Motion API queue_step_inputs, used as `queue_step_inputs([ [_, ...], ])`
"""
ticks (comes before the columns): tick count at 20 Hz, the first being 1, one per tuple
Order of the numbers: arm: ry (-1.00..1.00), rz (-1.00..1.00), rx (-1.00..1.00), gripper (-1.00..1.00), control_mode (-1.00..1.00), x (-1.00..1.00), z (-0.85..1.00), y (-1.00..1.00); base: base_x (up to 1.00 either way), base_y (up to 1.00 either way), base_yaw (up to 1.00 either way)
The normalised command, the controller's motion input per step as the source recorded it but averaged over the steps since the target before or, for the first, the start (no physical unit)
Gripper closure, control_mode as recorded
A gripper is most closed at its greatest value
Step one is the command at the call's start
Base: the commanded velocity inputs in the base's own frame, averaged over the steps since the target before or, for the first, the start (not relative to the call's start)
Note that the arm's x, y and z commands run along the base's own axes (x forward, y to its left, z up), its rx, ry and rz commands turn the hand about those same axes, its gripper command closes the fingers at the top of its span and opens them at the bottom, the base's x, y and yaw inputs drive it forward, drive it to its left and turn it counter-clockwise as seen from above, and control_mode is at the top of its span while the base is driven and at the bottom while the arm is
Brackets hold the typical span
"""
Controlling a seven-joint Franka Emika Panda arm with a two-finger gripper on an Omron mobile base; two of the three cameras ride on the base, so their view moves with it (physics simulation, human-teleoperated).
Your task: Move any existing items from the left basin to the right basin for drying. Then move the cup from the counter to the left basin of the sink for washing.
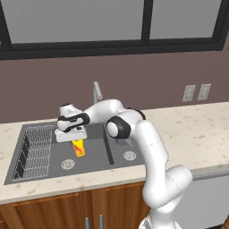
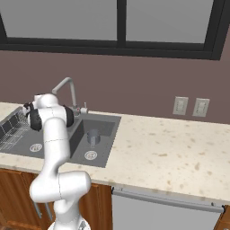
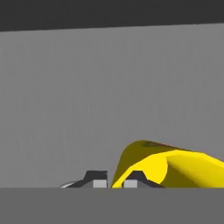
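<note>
You're holding the cup [image 1: 78, 147] by its rim, the gripper [image 1: 77, 140] pinched nearly shut on the yellow wall, and it's hanging over the left basin [image 1: 91, 154] beside the wire rack [image 1: 36, 150]. Keep it upright as you're lowering and let go only once its base is on the floor (near the drain, I'd judge). Further off, the grey pot [image 2: 92, 137] is sitting in the right basin [image 2: 105, 128], so that half looks done.

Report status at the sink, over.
Jaws shut on the yellow cup, gripper hanging over the left basin. Grey pot sits in the right basin. Nothing in the way below the cup.
</note>
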Motion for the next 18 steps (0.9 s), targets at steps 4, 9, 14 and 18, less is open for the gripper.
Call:
queue_step_inputs([
  [4,0.00,-0.08,0.04,1.00,-1.00,-0.20,-0.16,-0.06,0.00,0.00,0.00],
  [9,0.00,-0.05,0.05,1.00,-1.00,-0.17,-0.10,0.00,0.00,0.00,0.00],
  [14,0.00,-0.06,0.03,-1.00,-1.00,-0.23,-0.01,-0.01,0.00,0.00,0.00],
  [18,0.00,-0.09,0.04,-1.00,-1.00,-0.31,0.04,-0.05,0.00,0.00,0.00],
])
